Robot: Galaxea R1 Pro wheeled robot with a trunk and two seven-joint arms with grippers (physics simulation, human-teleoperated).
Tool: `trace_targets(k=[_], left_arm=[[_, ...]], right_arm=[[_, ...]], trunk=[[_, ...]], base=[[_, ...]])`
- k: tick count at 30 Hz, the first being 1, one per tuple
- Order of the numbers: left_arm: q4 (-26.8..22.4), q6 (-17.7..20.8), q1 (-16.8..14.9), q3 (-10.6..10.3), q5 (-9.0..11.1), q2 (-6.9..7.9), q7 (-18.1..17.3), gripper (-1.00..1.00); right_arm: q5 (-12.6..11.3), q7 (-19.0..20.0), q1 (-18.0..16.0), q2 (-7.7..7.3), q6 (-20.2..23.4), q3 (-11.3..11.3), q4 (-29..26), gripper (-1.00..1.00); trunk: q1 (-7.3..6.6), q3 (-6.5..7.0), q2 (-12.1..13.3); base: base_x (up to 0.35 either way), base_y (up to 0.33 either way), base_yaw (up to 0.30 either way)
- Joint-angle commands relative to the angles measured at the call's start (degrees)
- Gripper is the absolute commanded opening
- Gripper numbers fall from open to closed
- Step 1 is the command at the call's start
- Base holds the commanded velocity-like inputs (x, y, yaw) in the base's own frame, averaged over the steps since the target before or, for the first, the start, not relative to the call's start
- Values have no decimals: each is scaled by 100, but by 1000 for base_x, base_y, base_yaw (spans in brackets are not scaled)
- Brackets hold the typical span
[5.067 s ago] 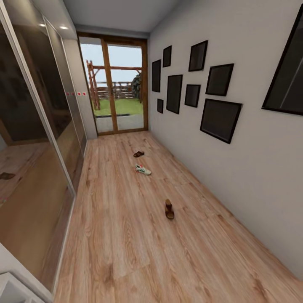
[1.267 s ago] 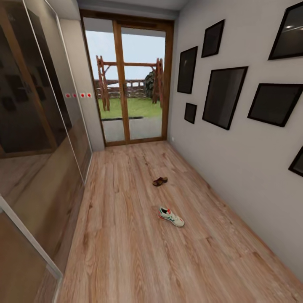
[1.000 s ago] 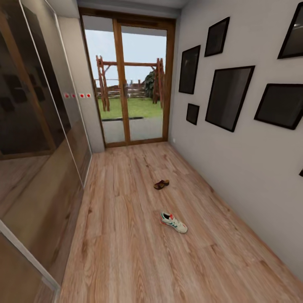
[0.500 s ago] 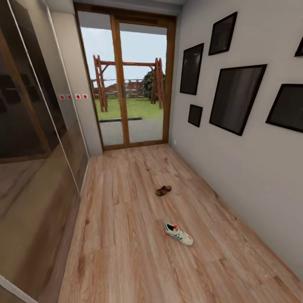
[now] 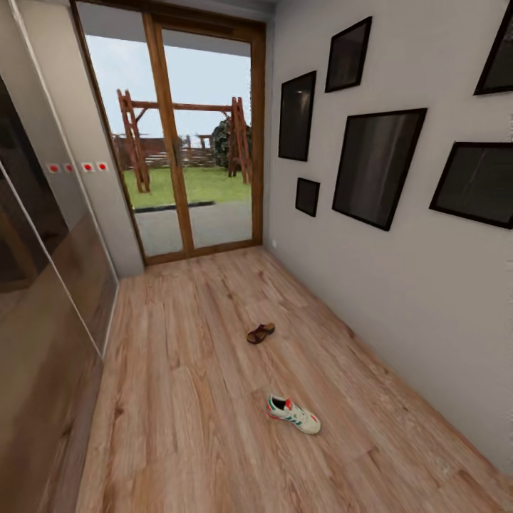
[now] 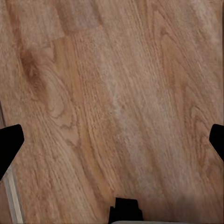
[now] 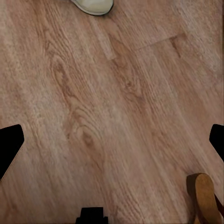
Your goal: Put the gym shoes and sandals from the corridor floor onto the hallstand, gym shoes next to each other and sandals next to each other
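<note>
Along the left of the head view, a glossy dark wardrobe front [image 5: 43, 299] is reflecting the corridor, with a row of small red markers [image 5: 77, 167] on the pale panel beside it. The glass door [image 5: 192, 142] in its wooden frame is closing off the far end, showing grass and a wooden frame structure outside. The floor [image 5: 185, 399] of light wood-grain planks is running toward that door.

One sandal [image 5: 261, 333] is lying on the floor, roughly in the middle of the corridor. One gym shoe [image 5: 293, 415] is lying nearer the camera, well apart from the sandal, its toe pointing right. Black picture frames [image 5: 375, 167] are hanging on the grey right-hand wall.

The left hand [image 6: 112, 140] is hanging open over bare floor, its two dark fingertips [image 6: 9, 144] at opposite edges of the left wrist view.

The right hand [image 7: 112, 140] is likewise open over the floor. In the right wrist view a white shoe tip [image 7: 93, 5] is showing at one edge, probably a gym shoe, and a tan sandal sole [image 7: 205, 198] at a corner.
</note>
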Motion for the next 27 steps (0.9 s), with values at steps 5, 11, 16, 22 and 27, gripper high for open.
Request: trace_targets(k=[5,11,16,22,27], left_arm=[[3,-17,-2,-3,31,1,-2,100],[2,-17,-2,2,31,1,-2,100],[2,-17,-2,8,31,1,-2,100],[-2,-17,-2,14,38,1,-2,100],[-3,-17,-2,17,40,1,-2,100]], right_arm=[[-2,-2,-4,1,-18,-5,4,100],[-2,-1,-4,1,-18,-5,4,100],[-2,-3,-4,1,-18,-5,4,100],[-2,-1,-4,-1,-18,-5,4,100],[-2,-2,-4,-4,-18,-5,4,100]], trunk=[[3,-5,-2],[3,-5,-2],[3,-5,-2],[3,-5,-2],[3,-5,-2]], base=[[334,139,-268],[334,139,-268],[334,140,-268],[189,87,-268],[24,11,-268]])
